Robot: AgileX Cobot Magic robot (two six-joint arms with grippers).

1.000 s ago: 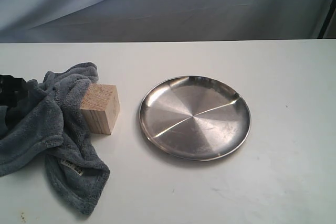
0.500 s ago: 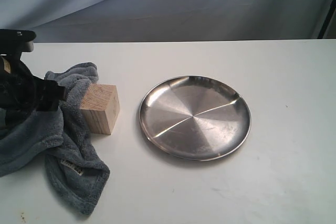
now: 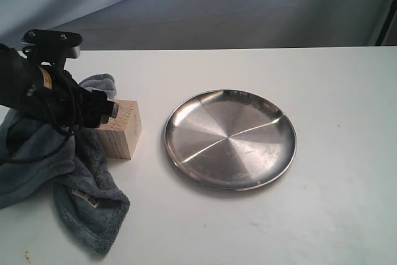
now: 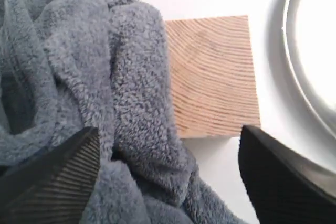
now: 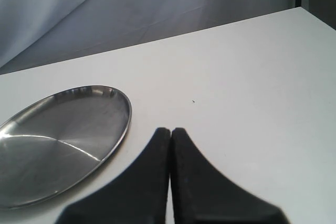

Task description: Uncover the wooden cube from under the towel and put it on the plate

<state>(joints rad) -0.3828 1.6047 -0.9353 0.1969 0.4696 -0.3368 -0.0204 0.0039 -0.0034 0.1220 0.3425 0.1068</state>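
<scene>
White tabletop (image 3: 335,215): wooden cube (image 3: 121,131) uncovered, not yet plated.
At left of frame it sits against the bunched towel (image 3: 37,153); left gripper (image 4: 168,174) hovers over it, jaws wide; plate (image 3: 231,138) bare; right gripper (image 5: 169,150) closed.

Towel (image 3: 80,172) crowds the wooden cube (image 3: 121,131) — clear toward the plate (image 3: 248,153)

The black left arm (image 3: 34,91) carries looped cables (image 3: 75,113), a grey bracket (image 3: 53,37), perhaps a tan label (image 3: 46,80), and a ribbed-fingered tool (image 4: 168,132).
</scene>
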